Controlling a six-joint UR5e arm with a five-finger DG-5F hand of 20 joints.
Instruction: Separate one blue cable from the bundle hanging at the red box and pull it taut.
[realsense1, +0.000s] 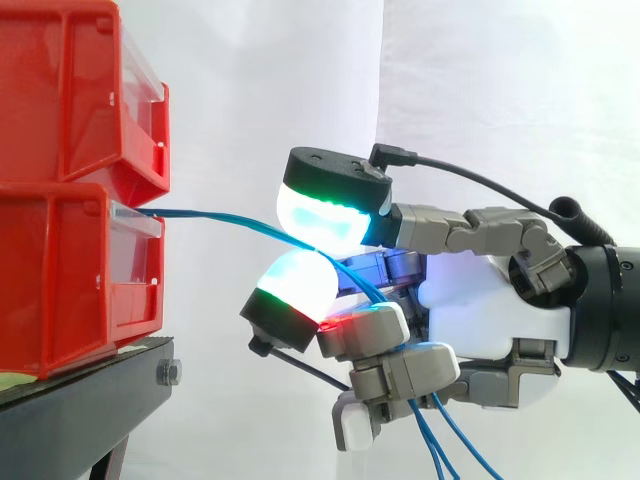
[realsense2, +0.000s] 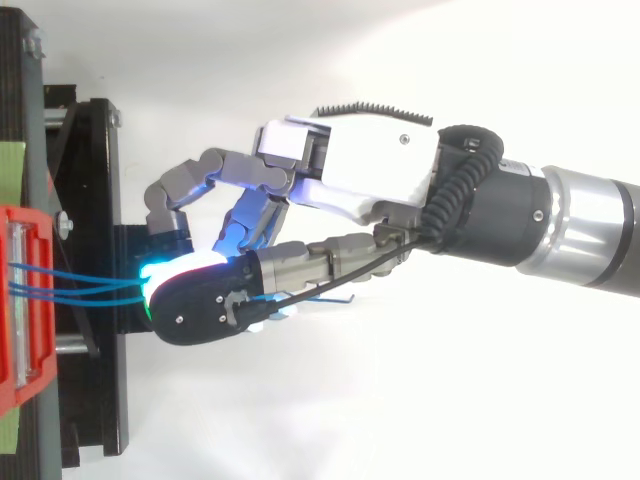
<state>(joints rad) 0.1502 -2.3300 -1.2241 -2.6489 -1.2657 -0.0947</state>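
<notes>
1. Firstly, a white curtain (realsense1: 260, 80) hangs behind everything.
2. A black stand (realsense1: 90, 390) sits at the left of the side view and carries two red bins (realsense1: 60, 100), one stacked on the other.
3. The hand (realsense1: 490, 310) comes in from the right, its palm about level with the lower bin (realsense1: 70, 280) and apart from it.
4. Its fingers (realsense1: 325, 215) are closed in a pinch. Two glowing pads, one above and one below, meet on the blue cables (realsense1: 210, 216), and the other fingers curl underneath.
5. The blue cables leave the lower bin's front and run nearly straight across the gap to the pinch. They then pass through the hand and hang loose below it.
6. From above, they show as several strands that leave the bin slightly apart and converge at the pads. How many are actually pinched cannot be told.
</notes>
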